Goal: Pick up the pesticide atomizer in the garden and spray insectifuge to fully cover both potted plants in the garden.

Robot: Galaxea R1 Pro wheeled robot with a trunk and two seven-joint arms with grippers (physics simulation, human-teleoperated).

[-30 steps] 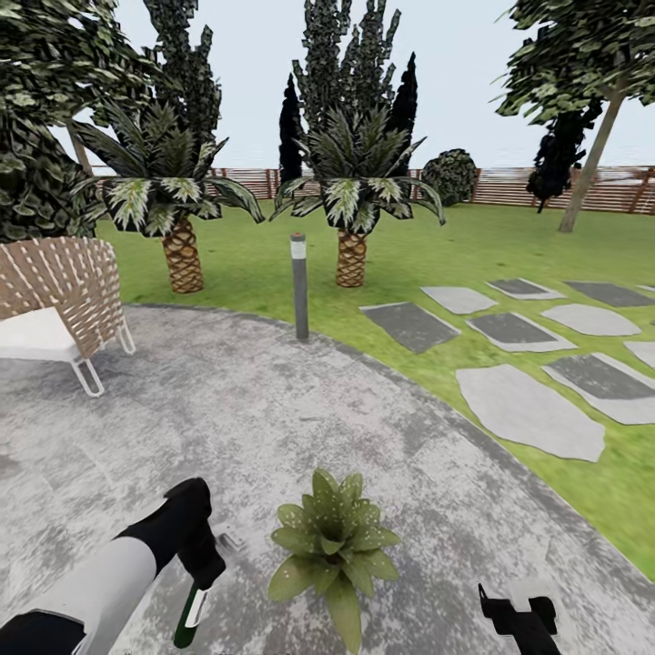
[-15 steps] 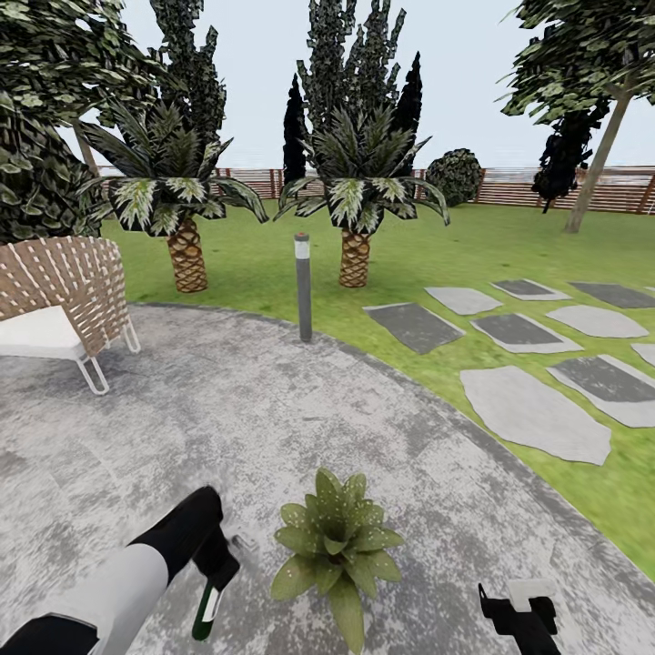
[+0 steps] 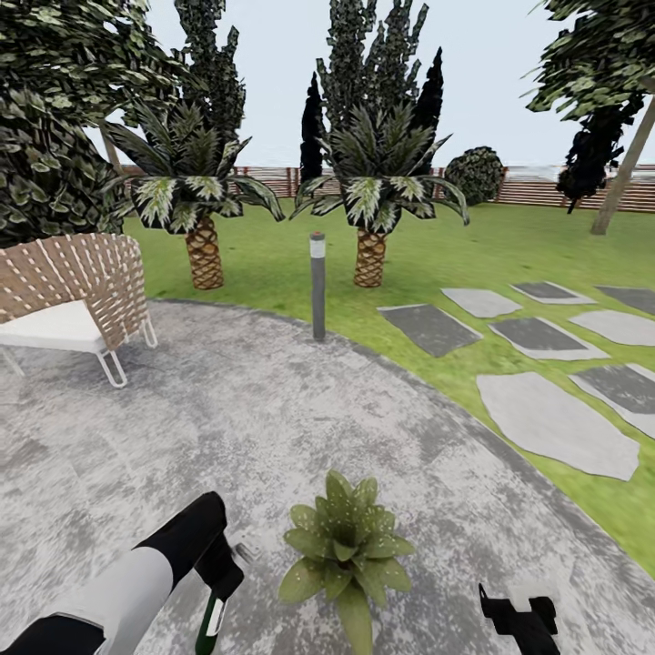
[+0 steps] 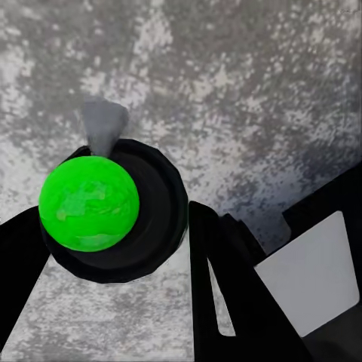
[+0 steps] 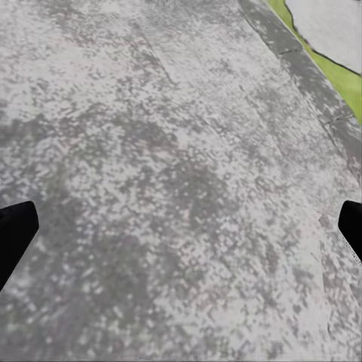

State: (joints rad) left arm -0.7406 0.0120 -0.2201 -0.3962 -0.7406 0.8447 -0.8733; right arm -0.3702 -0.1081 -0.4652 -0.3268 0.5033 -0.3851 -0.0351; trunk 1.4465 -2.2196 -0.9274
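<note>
My left gripper is shut on the pesticide atomizer, a small dark bottle with green and a white label that hangs just above the patio. In the left wrist view the atomizer sits between the black fingers as a dark round body with a bright green spot and a small grey nozzle. Just to its right stands one potted plant, a low green rosette whose leaves carry whitish specks of insectifuge. My right gripper hovers open over bare stone, right of the plant, its fingertips far apart.
The grey stone patio spreads around me. A wicker chair stands at the left, a grey post at the patio's far edge, two palms behind it, stepping stones in the grass to the right, and a wooden fence at the back.
The whole view has shifted a little, so the camera moved. My left arm with the atomizer has edged slightly closer to the plant. The right gripper holds its place.
</note>
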